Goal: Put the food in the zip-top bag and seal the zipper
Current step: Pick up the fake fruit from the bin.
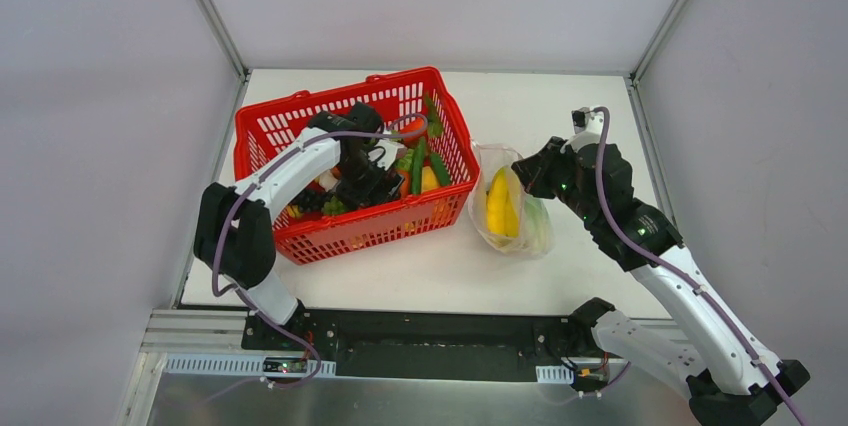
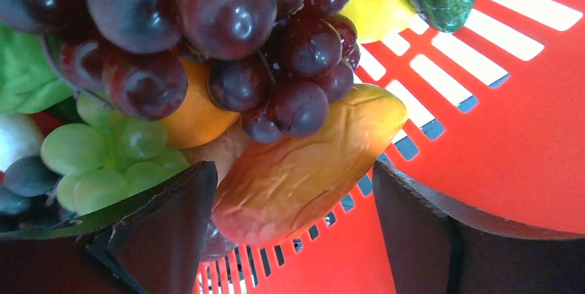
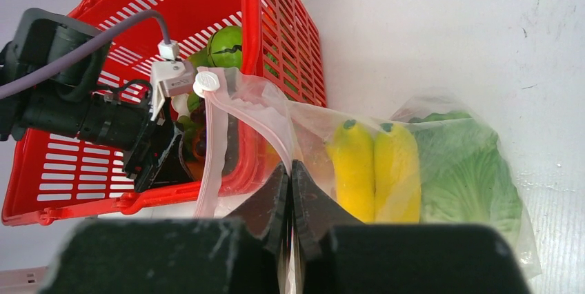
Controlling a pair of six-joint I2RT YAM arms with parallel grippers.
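Observation:
The zip-top bag point(image 1: 541, 229) lies right of the basket with yellow bananas point(image 3: 376, 170) and a leafy cabbage point(image 3: 462, 177) inside. My right gripper point(image 3: 290, 166) is shut on the bag's mouth edge, and the pink zipper point(image 3: 214, 135) loops up beside it, unsealed. More food fills the red basket point(image 1: 340, 96). My left gripper point(image 2: 293, 177) is down inside it, open. A wrinkled orange-yellow piece point(image 2: 310, 163) lies between its fingers, close to the left one. Purple grapes point(image 2: 234, 25), green grapes point(image 2: 103, 156) and an orange point(image 2: 196, 111) lie just beyond.
The basket wall point(image 3: 276, 45) stands right against the bag's mouth. Long green vegetables point(image 1: 428, 161) lie in the basket's right half. Grey enclosure walls border the white table point(image 1: 560, 96) on three sides.

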